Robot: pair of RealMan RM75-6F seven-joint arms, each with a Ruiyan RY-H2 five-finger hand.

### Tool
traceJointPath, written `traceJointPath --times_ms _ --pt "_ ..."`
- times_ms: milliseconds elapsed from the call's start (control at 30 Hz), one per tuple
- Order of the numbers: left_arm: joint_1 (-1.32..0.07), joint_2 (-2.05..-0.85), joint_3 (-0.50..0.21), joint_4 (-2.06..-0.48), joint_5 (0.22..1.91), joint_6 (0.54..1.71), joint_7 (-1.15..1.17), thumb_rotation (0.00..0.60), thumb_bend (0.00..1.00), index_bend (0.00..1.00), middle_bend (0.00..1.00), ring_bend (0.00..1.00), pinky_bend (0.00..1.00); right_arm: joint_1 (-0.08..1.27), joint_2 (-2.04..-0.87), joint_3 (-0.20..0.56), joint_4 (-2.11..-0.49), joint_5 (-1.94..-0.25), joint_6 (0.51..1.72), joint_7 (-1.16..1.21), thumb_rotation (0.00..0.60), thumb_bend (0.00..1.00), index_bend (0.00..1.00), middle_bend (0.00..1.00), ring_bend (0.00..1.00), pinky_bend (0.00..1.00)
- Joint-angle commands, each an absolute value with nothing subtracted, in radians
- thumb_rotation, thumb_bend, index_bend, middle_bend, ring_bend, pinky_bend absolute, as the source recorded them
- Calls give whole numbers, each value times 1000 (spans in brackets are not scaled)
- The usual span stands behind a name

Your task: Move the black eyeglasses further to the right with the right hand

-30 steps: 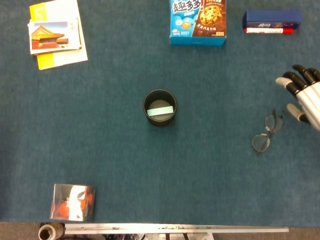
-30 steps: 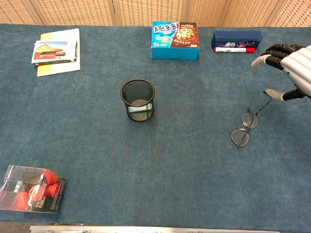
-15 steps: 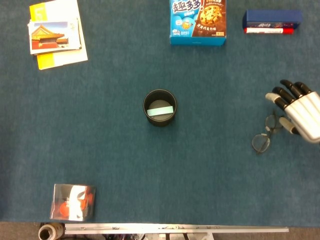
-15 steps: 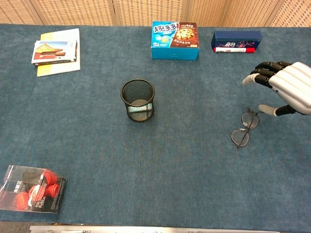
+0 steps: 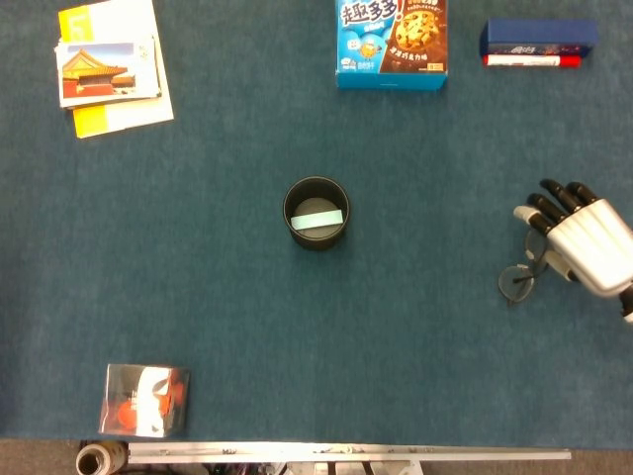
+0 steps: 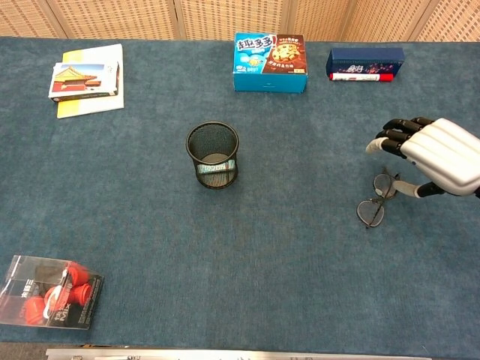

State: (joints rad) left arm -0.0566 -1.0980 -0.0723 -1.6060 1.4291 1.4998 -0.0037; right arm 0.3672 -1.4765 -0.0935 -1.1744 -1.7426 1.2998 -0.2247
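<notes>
Round wire-rimmed black eyeglasses (image 6: 376, 200), blue felt (image 6: 285, 247)

Matt blue cloth table (image 6: 300, 285), black wire-mesh cup (image 6: 213, 154), glossy cardboard cookie box (image 6: 270, 52).

Table (image 6: 300, 300) w/ blue felt top; tan perforated panels (image 6: 225, 16) behind, even light.

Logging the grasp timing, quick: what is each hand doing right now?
Left hand: not in view.
Right hand: open, fingers apart, above the black eyeglasses, nothing held.
</notes>
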Motion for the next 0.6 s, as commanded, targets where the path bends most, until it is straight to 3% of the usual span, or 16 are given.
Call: traceJointPath --times_ms 33,600 --pt "-57 -1098 -72 -1606 1429 1499 -4 600 482 527 374 412 515 366 -1481 -98 -1169 -1744 1294 -229 600 199 307 316 186 305" --pt "-56 -1097 -72 -1607 1430 1500 -6 600 482 527 374 412 515 362 -1499 -111 -1140 -1727 1247 -240 600 199 307 316 186 305"
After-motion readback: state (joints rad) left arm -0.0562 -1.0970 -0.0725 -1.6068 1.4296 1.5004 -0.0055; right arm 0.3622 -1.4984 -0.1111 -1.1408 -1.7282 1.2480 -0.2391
